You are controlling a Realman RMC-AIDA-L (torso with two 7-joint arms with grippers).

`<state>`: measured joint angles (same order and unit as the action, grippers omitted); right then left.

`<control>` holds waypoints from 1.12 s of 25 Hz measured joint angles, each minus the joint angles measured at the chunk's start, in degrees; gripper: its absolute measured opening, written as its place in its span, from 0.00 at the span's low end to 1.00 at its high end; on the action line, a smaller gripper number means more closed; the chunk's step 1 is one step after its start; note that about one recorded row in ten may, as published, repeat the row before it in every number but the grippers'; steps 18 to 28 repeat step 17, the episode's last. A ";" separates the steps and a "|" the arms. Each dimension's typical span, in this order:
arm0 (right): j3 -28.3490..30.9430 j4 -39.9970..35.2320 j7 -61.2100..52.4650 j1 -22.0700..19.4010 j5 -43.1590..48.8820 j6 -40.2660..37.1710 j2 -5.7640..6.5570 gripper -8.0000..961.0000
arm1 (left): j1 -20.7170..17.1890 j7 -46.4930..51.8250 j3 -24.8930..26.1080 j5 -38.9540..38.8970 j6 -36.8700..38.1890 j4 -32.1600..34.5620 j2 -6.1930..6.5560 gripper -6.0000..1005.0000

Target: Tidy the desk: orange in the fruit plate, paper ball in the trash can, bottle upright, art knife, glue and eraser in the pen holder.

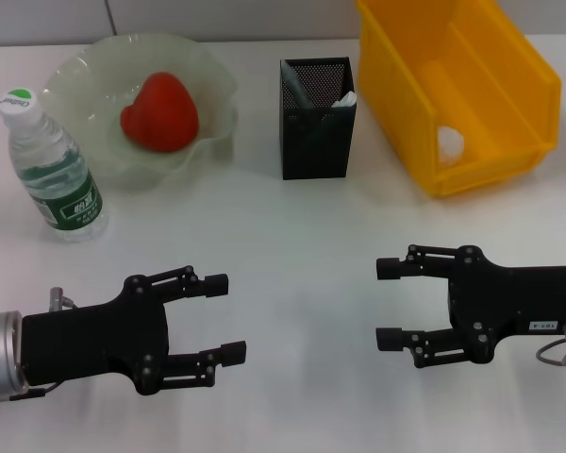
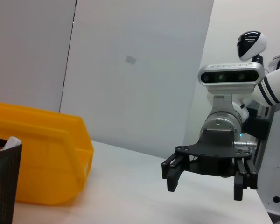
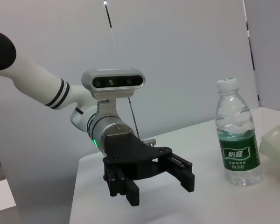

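A: Nearest first: what are the 2 grippers doing?

B: Left gripper (image 1: 228, 318) at 7 o'clock, right gripper (image 1: 390, 304) at 4 o'clock, both low over the bare table (image 1: 292, 236), facing each other. Fingers spread on both, nothing between them.

A: Next out?

B: The bottle (image 1: 52, 162) at 10 o'clock, standing upright with its cap on. It looks like thin clear plastic with water inside, so fairly weighty and a bit slick; I'd take it around the labelled middle, not the cap.

A: And further back?

B: The fruit plate (image 1: 208, 80) at 11 o'clock, with the orange resting in it, though it shows rather red. Round and firm, I'd guess it rolls easily, so grip it across its widest part.

A: The pen holder?

B: At 12 o'clock, a black mesh pen holder (image 1: 318, 132) with a dark stick and something white poking up inside; I cannot tell which item is which. Small, light, rigid things, best pinched mid-length.

A: Trash?

B: The yellow bin (image 1: 509, 66) at 1 o'clock serves as trash can, with the paper ball (image 1: 450, 142) inside against its near wall. Soft, very light, crushes under any squeeze
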<state>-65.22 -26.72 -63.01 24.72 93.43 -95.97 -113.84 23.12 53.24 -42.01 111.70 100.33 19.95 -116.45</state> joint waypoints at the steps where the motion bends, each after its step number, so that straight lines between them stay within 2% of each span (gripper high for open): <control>1: 0.00 0.00 0.00 0.00 0.00 0.00 0.00 0.85 | 0.00 -0.01 0.00 0.00 0.03 0.00 0.00 0.80; 28: 0.01 0.00 0.08 0.01 -0.01 -0.15 -0.06 0.85 | -0.11 -0.24 0.00 0.00 0.74 0.00 0.00 0.80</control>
